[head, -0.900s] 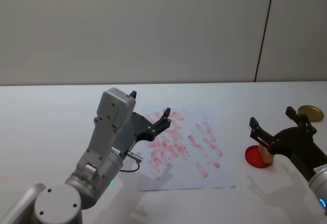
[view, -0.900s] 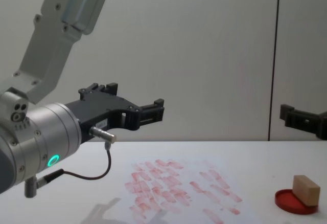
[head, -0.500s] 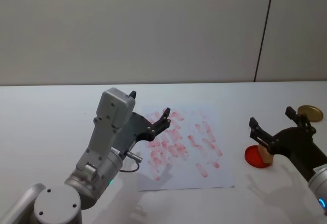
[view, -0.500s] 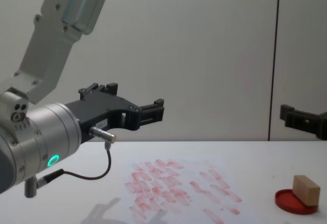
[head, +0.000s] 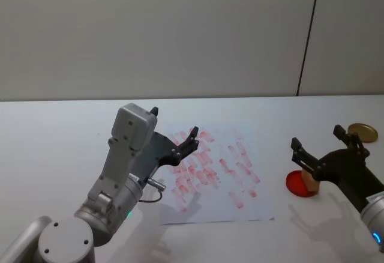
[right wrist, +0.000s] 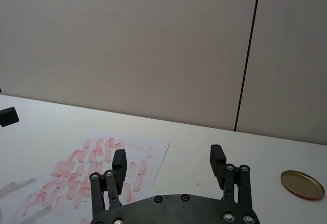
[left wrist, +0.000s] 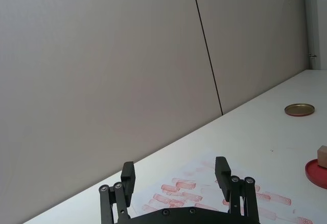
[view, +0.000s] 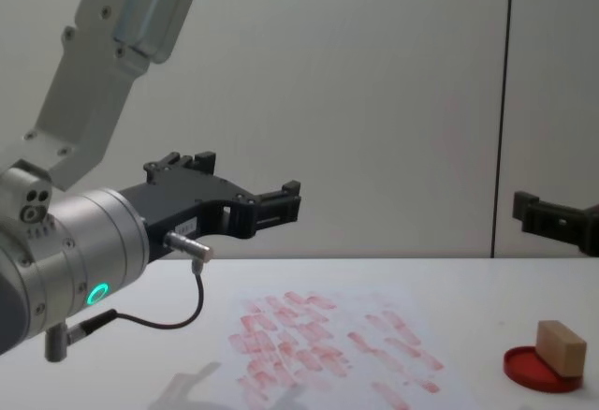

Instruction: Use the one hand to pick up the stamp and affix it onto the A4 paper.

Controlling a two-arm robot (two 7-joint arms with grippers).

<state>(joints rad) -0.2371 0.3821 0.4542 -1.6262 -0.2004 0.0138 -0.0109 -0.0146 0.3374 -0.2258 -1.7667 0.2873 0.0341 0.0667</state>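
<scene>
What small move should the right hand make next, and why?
Probably lower the right hand toward the stamp. Its fingers are open and it hovers well above the stamp, which sits untouched on the red ink pad, apart from the A4 paper. The left hand hangs open over the paper's left part.

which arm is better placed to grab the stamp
Right. The right end effector, open, hovers above the stamp on the red ink pad; the left end effector hangs over the A4 paper, farther away.
</scene>
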